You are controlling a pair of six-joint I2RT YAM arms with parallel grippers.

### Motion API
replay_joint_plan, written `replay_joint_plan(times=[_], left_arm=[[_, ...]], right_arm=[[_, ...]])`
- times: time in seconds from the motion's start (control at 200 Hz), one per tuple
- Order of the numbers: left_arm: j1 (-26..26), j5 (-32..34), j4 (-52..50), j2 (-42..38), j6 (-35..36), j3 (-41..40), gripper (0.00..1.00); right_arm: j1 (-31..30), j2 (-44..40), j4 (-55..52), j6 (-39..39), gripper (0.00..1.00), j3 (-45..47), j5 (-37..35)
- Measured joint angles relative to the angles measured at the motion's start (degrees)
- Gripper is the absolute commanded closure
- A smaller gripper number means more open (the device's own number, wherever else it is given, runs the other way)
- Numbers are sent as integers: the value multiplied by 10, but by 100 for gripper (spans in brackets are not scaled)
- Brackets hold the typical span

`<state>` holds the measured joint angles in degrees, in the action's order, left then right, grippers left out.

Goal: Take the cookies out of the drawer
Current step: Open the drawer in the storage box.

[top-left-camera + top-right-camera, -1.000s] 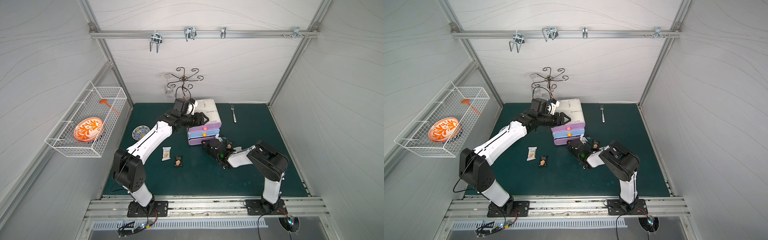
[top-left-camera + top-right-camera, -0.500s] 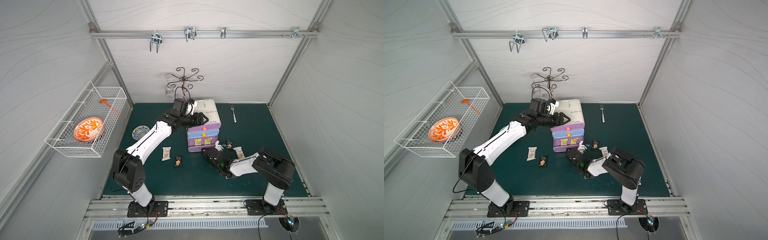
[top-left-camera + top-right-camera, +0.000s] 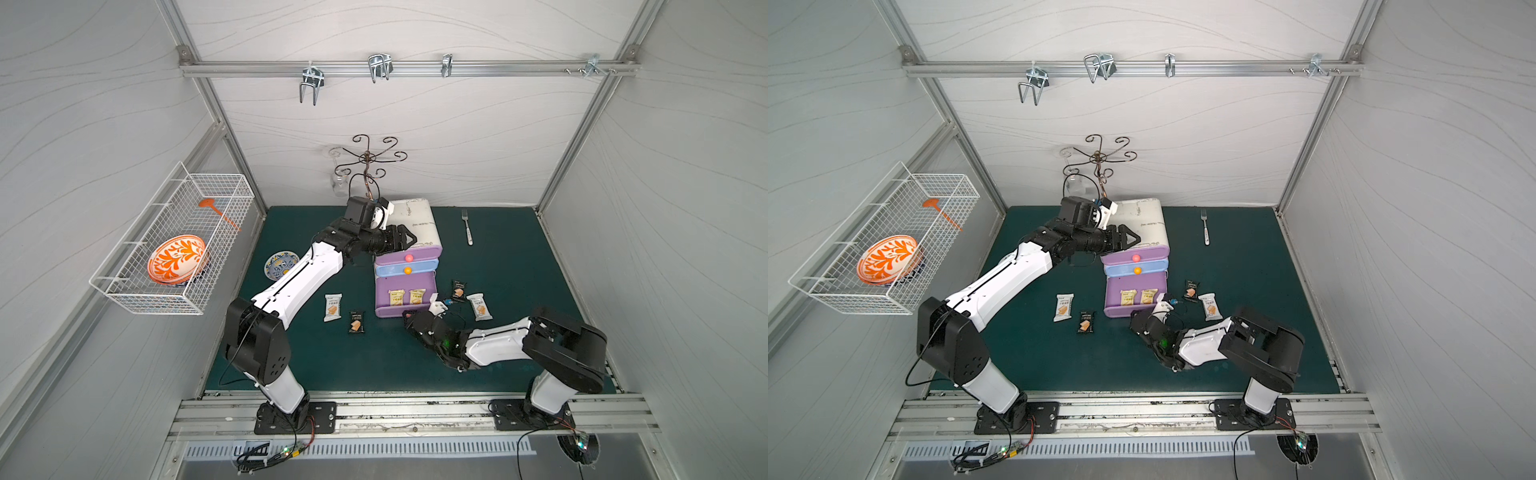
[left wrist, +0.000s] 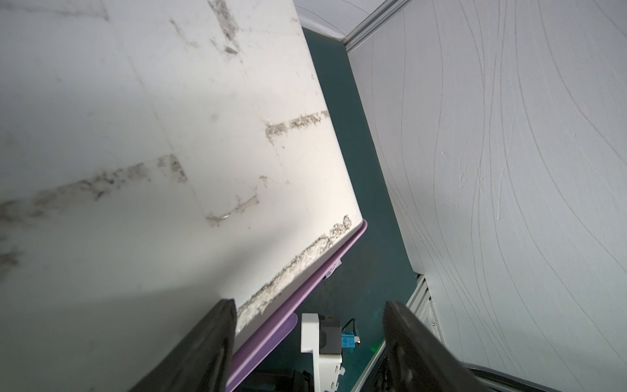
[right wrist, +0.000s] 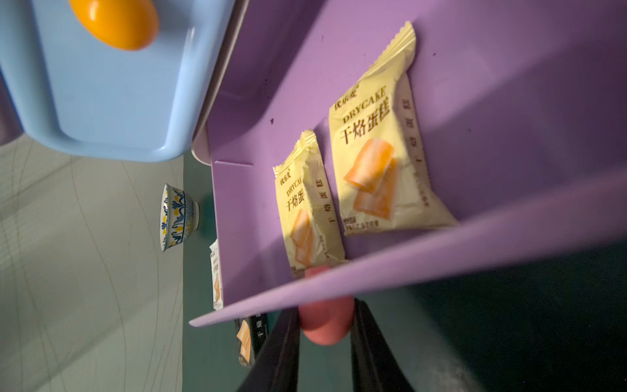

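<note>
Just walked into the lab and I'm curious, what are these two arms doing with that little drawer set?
The right claw is shut on the pink knob of the bottom purple drawer, which is pulled open. Two yellow cookies lie inside. The left claw is open at the top front edge of the cabinet; whether it touches is unclear. Four cookies lie out on the mat, two on either side of the drawer.

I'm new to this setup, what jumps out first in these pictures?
The bottom purple drawer stands pulled open with two pale yellow cookie packets inside, the right gripper shut on its pink knob. Four more packets lie on the green mat beside it; the left gripper hangs open over the unit's white top.
</note>
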<state>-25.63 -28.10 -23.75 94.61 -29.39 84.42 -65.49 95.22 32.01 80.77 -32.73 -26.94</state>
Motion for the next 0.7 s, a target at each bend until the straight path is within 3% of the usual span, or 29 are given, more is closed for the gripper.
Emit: replay_joint_plan(times=[0.54,0.695], left_arm=[[1,-5,23,-7,-7,-19,24],[1,-5,31,-14,-9,-26,19]], right_arm=[[-6,-56,-17,4,78,45,23],[-3,-61,-22,0,63,46,28]])
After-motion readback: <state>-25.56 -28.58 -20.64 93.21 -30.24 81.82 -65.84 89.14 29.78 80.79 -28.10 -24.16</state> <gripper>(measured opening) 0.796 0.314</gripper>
